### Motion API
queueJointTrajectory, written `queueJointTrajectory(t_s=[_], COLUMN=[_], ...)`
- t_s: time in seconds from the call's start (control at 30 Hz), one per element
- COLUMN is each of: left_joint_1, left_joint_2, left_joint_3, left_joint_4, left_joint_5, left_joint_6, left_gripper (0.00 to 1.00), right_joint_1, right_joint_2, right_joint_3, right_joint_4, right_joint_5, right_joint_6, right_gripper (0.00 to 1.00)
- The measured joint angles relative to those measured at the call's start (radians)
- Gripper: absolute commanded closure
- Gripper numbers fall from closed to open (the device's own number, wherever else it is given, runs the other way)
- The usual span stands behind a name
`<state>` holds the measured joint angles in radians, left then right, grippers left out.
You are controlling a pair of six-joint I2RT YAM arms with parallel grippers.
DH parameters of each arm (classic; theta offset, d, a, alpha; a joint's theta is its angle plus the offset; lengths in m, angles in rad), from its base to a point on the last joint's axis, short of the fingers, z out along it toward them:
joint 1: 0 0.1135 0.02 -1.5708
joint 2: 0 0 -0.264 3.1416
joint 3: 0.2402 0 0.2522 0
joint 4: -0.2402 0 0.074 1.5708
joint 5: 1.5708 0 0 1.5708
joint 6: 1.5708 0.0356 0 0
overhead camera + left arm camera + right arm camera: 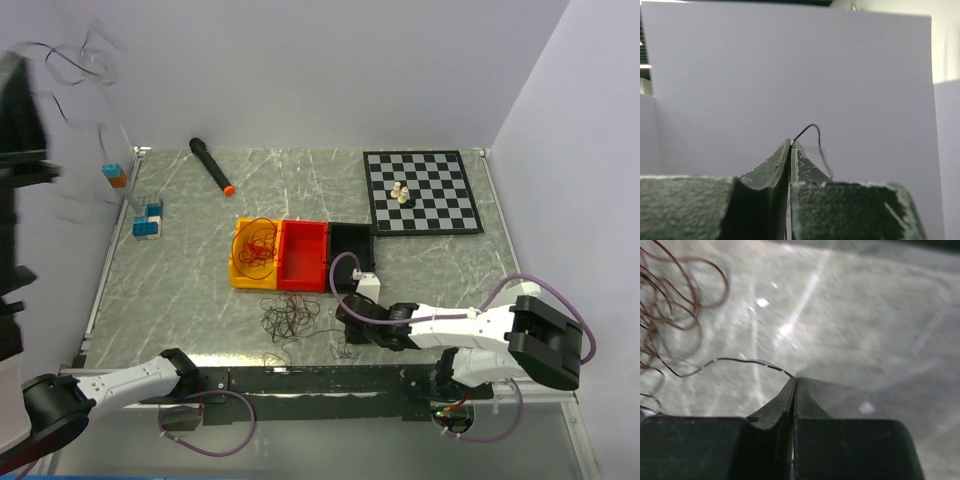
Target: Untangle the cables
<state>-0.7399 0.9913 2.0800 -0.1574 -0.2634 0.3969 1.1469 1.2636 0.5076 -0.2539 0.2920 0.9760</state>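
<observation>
Black cable (735, 360), pinched in my right hand (794, 380), runs left to the tangle (670, 305), while my left hand (791, 143) pinches another strand (812, 127) aloft.

Lighting the top view brightly and evenly from overhead, leaving only faint shadows. Glaring in white spots off the table (850, 315) in the right wrist view, smearing its veins and the cables (740, 359) with motion blur. Going soft at the top view's left edge.
</observation>
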Motion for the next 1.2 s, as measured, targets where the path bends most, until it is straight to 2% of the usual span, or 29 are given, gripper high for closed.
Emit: queueJointTrajectory(t_s=[0.27,0.3,0.33,0.37,0.4,0.5,0.77,1.2], left_joint_1=[0.000,0.000,0.000,0.000,0.000,0.000,0.000,0.000], left_joint_2=[-0.005,-0.003,0.000,0.002,0.005,0.014,0.019,0.035], left_joint_3=[-0.222,-0.239,-0.255,-0.264,-0.275,-0.292,-0.323,-0.410], left_joint_4=[-0.103,-0.119,-0.134,-0.146,-0.156,-0.190,-0.237,-0.242], left_joint_5=[0.070,0.082,0.092,0.100,0.111,0.146,0.229,0.316], left_joint_6=[-0.019,-0.023,-0.027,-0.030,-0.036,-0.047,-0.074,-0.096], left_gripper=[0.92,0.92,0.93,0.93,0.93,0.94,0.93,0.93], right_joint_1=[0.005,0.005,0.005,0.005,0.005,0.005,-0.014,-0.074], right_joint_2=[-0.143,-0.166,-0.186,-0.208,-0.231,-0.287,-0.372,-0.434], right_joint_3=[0.022,0.035,0.050,0.067,0.085,0.148,0.296,0.330], right_joint_4=[-0.212,-0.228,-0.240,-0.248,-0.252,-0.264,-0.272,-0.279], right_joint_5=[0.023,0.027,0.031,0.035,0.039,0.053,0.090,0.128], right_joint_6=[-0.048,-0.057,-0.066,-0.077,-0.087,-0.127,-0.235,-0.313], right_gripper=[1.00,0.95,0.87,0.74,0.68,0.59,0.51,0.48])
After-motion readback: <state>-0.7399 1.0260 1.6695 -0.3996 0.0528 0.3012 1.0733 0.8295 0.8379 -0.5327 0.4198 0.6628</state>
